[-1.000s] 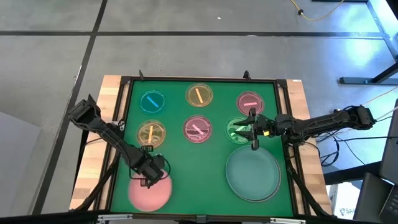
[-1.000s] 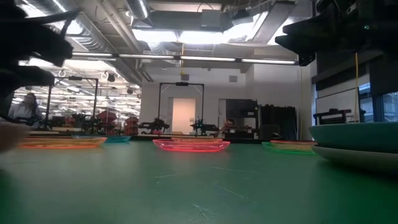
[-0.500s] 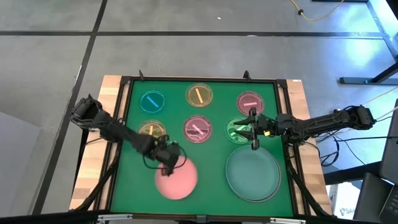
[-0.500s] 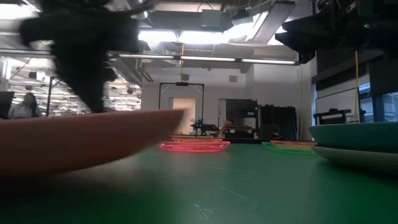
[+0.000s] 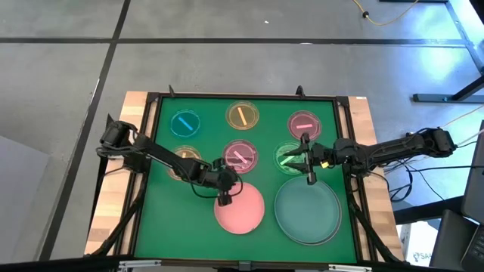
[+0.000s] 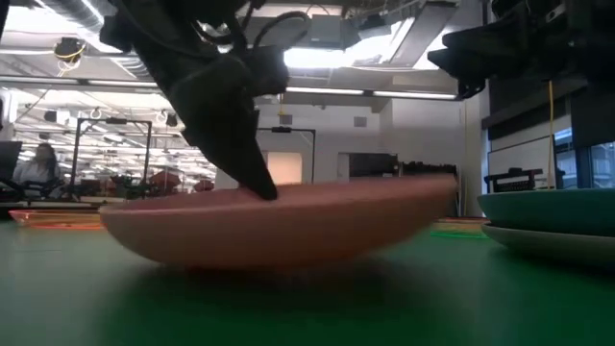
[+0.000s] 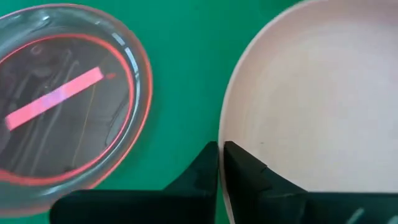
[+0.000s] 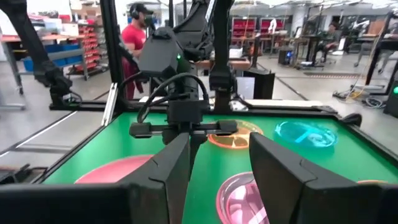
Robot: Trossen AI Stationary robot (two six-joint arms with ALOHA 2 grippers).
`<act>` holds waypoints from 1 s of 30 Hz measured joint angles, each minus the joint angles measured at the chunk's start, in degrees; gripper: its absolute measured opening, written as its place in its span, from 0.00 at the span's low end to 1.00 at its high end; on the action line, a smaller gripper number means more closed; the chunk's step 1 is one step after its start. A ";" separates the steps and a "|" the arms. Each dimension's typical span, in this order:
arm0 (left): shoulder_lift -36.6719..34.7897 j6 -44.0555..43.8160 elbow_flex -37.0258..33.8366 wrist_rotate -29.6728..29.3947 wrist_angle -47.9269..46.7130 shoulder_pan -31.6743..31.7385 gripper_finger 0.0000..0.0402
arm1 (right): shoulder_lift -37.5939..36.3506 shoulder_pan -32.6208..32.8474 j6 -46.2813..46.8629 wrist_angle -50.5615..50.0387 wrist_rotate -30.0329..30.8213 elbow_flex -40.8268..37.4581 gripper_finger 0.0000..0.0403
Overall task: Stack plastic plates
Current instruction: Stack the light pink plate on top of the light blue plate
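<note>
Pink plastic, centre stage: the large pink plate (image 5: 240,210) sits low-centre of the high view, held at its upper-left rim by the left gripper (image 5: 224,198), jaws pinched onto the rim w/ almost no gap in the left wrist view. In the low view the plate looks just clear of the green desk (image 5: 212,151), tilted slightly.

Right gripper (image 5: 305,159) hangs over the green small plate (image 5: 290,157), mid-right of frame, jaws part open & holding nothing.

Large teal plate (image 5: 308,211) lies lower right, stacked on a pale plate (image 6: 548,242) per the low view.

Small plates elsewhere: blue (image 5: 185,123) upper left, yellow (image 5: 243,115) top centre, pink (image 5: 303,124) upper right, another pink (image 5: 240,156) centre, & a yellow one (image 5: 184,160) at left, partly under the left arm.
</note>
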 joint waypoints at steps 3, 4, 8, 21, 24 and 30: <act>0.65 0.63 -0.02 -0.50 1.20 0.19 0.07 | 2.57 0.00 0.00 -0.53 -0.59 1.06 0.40; 0.61 0.67 0.00 -1.22 1.83 0.25 0.08 | 3.68 0.00 -0.01 -0.91 -1.06 1.76 0.40; 0.45 0.65 0.04 -5.23 2.22 0.28 0.16 | 9.53 0.06 0.00 -5.14 -3.41 6.33 0.40; 0.30 3.07 -1.55 -15.66 4.14 -9.95 0.24 | 31.90 9.28 -3.24 -23.20 -8.39 24.56 0.40; -0.02 1.83 -3.30 -20.04 6.03 -13.64 0.24 | 35.92 13.69 -4.30 -27.18 -7.77 29.47 0.40; -0.07 0.67 -9.81 -25.97 19.47 -19.48 0.24 | 44.57 19.98 -4.53 -34.21 -4.37 38.88 0.40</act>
